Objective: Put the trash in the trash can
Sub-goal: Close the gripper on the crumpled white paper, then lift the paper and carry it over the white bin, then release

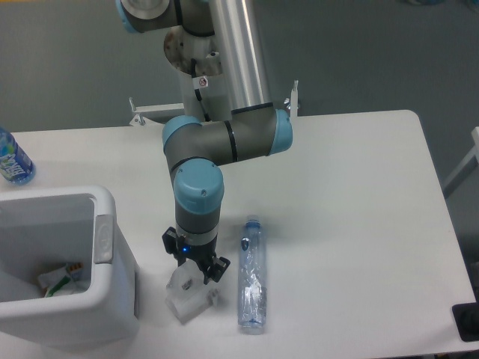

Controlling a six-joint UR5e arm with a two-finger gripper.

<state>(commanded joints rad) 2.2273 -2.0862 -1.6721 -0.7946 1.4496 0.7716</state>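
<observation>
Gripper (pixel 196 271): down over the packet, fingers spread to either side of its top, not clenched.
Packet (pixel 190 296): white, near the table's (pixel 352 194) front edge, just beside the trash can (pixel 112 288).
Clear bottle (pixel 252 275): lying flat, just right of the packet.
Labelled bottle (pixel 13 161): at the left edge.

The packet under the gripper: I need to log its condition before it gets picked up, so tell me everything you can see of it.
The packet is a small white, partly see-through plastic wrapper with a little dark print, crumpled rather than flat. It lies on the table near the front edge, between the bin and the clear bottle, apart from both. The gripper stands directly over its upper end, fingers down at it; whether they already touch or pinch it cannot be told.
</observation>
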